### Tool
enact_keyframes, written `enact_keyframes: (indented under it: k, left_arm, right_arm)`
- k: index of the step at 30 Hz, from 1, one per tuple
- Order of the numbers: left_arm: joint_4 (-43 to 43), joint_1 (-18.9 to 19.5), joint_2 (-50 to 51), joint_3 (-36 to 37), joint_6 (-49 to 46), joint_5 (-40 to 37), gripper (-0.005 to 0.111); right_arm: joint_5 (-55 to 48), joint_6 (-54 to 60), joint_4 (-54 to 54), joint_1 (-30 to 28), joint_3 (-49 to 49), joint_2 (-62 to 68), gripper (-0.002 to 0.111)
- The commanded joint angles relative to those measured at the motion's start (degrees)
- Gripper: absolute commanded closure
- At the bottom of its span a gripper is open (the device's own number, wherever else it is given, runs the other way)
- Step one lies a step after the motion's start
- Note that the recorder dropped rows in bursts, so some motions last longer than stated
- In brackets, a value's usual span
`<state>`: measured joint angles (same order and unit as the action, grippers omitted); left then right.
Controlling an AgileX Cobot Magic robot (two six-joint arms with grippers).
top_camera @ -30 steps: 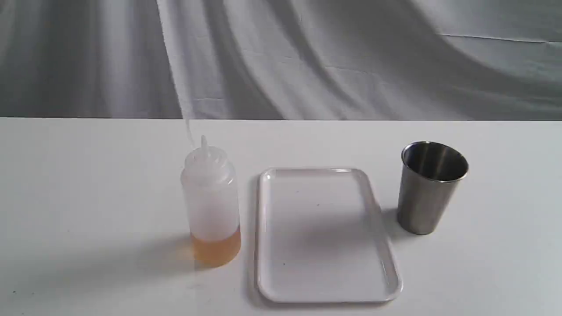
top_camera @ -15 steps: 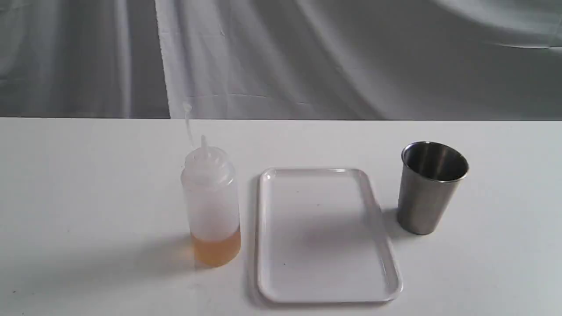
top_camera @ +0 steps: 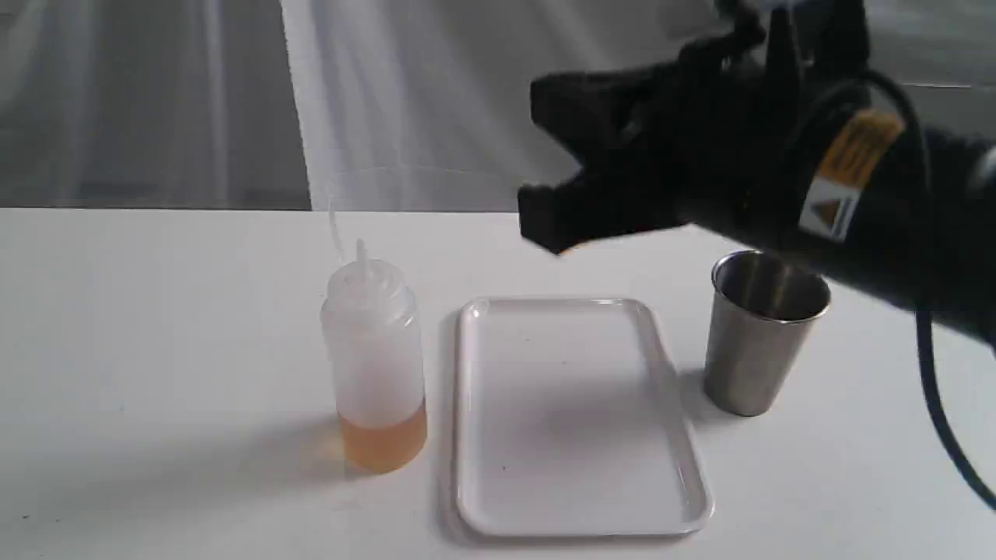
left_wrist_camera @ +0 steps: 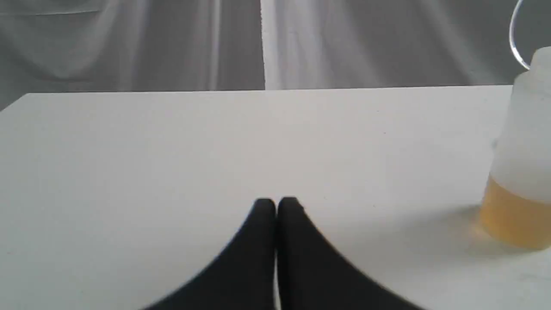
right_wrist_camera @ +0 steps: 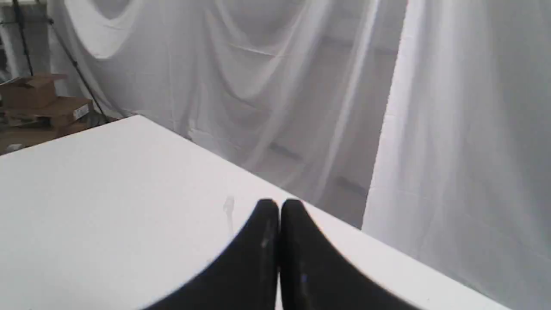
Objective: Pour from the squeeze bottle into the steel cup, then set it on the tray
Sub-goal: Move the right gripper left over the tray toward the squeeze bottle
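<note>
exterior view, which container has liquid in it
The bottle, with amber liquid at its base; none shows in the cup or on the tray.

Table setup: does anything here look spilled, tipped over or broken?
Nothing stands out. The squeeze bottle and the steel cup both stand upright, one on either side of the tray, which lies flat. The table around them shows no spill, and the amber liquid sits level in the bottle's base.
</note>
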<state>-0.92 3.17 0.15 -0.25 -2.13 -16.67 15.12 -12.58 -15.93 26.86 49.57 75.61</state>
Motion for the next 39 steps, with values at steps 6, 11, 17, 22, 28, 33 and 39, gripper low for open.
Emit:
enact_keyframes:
  k: [6,11,17,22,28,33,39]
  left_arm:
    - [0.0,-0.5,-0.1,0.3,0.0,0.5,0.107]
    - [0.0,-0.5,-0.1,0.3,0.0,0.5,0.107]
    - [0.0,-0.5,-0.1,0.3,0.2,0.5,0.107]
    - [0.0,-0.5,-0.1,0.3,0.2,0.5,0.107]
    - [0.0,-0.5,-0.1,0.3,0.2,0.5,0.107]
    - [0.0,-0.5,-0.1,0.3,0.0,0.5,0.107]
    - [0.0,-0.5,-0.1,0.3,0.0,0.5,0.107]
  right_arm:
    - [11.6,2.1,1.5,0.7,-10.6,0.0,0.108]
    - [13.5,2.1,0.9,1.2,-12.7,0.1,0.091]
    - [14.0,2.1,-0.3,1.2,-12.7,2.4,0.038]
    - [17.1,2.1,-0.2,1.8,-12.7,6.4,0.005]
    - [25.1,2.1,-0.2,5.5,-12.7,11.8,0.003]
    - [26.4,2.3,-0.2,5.8,-12.7,14.7,0.003]
    - [31.3,3.8,-0.2,5.8,-12.7,18.2,0.003]
